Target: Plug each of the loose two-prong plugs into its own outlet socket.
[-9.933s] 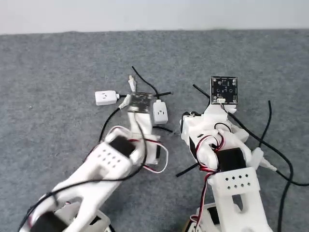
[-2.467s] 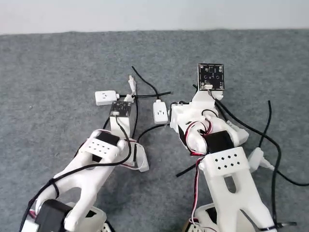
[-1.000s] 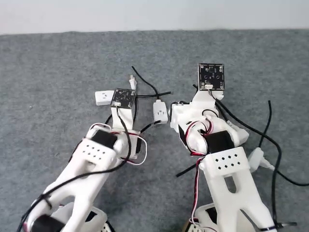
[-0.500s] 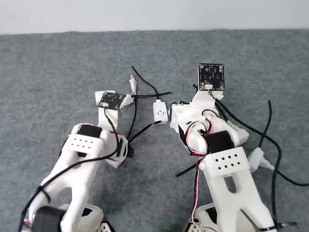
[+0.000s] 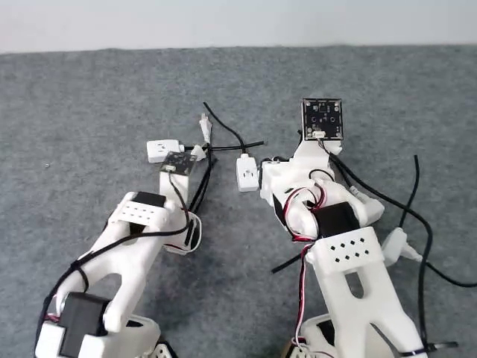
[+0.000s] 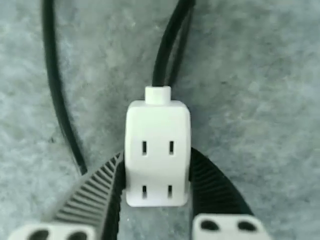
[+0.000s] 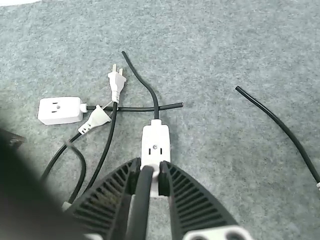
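Observation:
My left gripper (image 6: 156, 167) is closing on the nearest white outlet socket (image 6: 157, 150), one ribbed finger (image 6: 102, 192) against each side. The socket's black cord runs away from it. In the high view this socket (image 5: 160, 150) is hidden under my left hand. My right gripper (image 7: 149, 170) is shut in the air, off the middle outlet socket (image 7: 155, 140), which also shows from above (image 5: 246, 171). Two loose white two-prong plugs lie between the sockets: one (image 7: 116, 82) with its prongs pointing away from me, the other (image 7: 95, 120) beside the left socket (image 7: 60, 110).
Black cords (image 5: 223, 130) cross between the sockets on the grey carpet. A loose black cable (image 7: 280, 125) lies to the right. More cables and a white connector (image 5: 395, 242) trail beside the right arm. A pale wall (image 5: 238, 22) borders the far edge.
The left arm has swung from near the middle socket to the nearest socket, and in the last half second it pulled back slightly, uncovering the left socket. The right gripper has stayed shut in the air, off the middle socket.

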Robot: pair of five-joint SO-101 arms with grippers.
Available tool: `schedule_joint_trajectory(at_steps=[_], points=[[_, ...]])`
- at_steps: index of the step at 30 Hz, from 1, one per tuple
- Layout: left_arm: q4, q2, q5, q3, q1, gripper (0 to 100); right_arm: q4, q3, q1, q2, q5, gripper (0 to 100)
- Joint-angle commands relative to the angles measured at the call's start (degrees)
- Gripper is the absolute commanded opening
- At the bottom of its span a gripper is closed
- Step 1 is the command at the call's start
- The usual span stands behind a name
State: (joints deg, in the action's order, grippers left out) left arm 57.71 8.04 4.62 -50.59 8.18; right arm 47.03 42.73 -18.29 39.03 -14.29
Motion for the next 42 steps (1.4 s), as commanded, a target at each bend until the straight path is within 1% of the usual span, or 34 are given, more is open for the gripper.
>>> schedule_joint_trajectory(at_steps=[1,3,6,8,11,13,15,16,21,23,26,29,34,36,40,42], points=[[-1.6,0.4,0.6,1.4,4.5,1,0.7,-1.1,0.0,2.2,0.8,0.8],[-2.1,0.4,5.7,1.8,7.5,1,0.7,-1.1,0.0,2.2,0.8,0.8],[-3.7,0.4,16.3,4.1,12.0,1,0.7,-1.2,0.1,2.2,2.2,0.8],[-5.2,0.3,21.2,6.1,14.6,1,0.7,-1.4,1.4,2.2,2.7,0.8],[-9.3,-0.2,27.3,8.5,16.2,1,1.1,-2.1,3.9,3.4,2.9,0.8],[-12.3,-0.3,34.3,8.5,16.8,1,2.9,-2.5,5.6,5.1,3.2,0.8],[-13.2,-0.4,40.1,8.5,17.3,1,4.3,-2.4,6.3,7.3,4.3,0.8],[-13.2,-1.0,41.1,8.7,17.8,1,4.9,-2.3,6.5,8.1,4.4,0.8],[-13.4,-9.4,41.1,11.4,19.6,1,6.2,-2.0,6.6,9.6,4.7,0.8],[-13.2,-13.9,39.5,13.7,19.8,1,6.2,-2.0,6.5,9.6,4.7,0.8],[-10.5,-17.4,38.9,18.1,19.3,2,6.3,-2.0,6.5,9.6,4.7,0.8],[-8.4,-18.1,38.9,19.4,19.5,8,6.3,-2.0,6.3,9.6,4.7,0.8],[-7.5,-17.7,38.9,18.9,20.0,25,6.3,-1.9,6.3,9.6,4.7,0.8],[-6.8,-17.7,38.9,18.7,20.0,30,6.3,-1.9,6.3,9.6,4.7,0.8],[-4.3,-17.1,38.9,18.9,19.8,32,6.3,-1.9,6.3,9.6,4.7,0.8],[-3.5,-14.6,38.6,18.3,19.8,32,6.3,-1.9,6.3,9.6,4.7,0.8]])
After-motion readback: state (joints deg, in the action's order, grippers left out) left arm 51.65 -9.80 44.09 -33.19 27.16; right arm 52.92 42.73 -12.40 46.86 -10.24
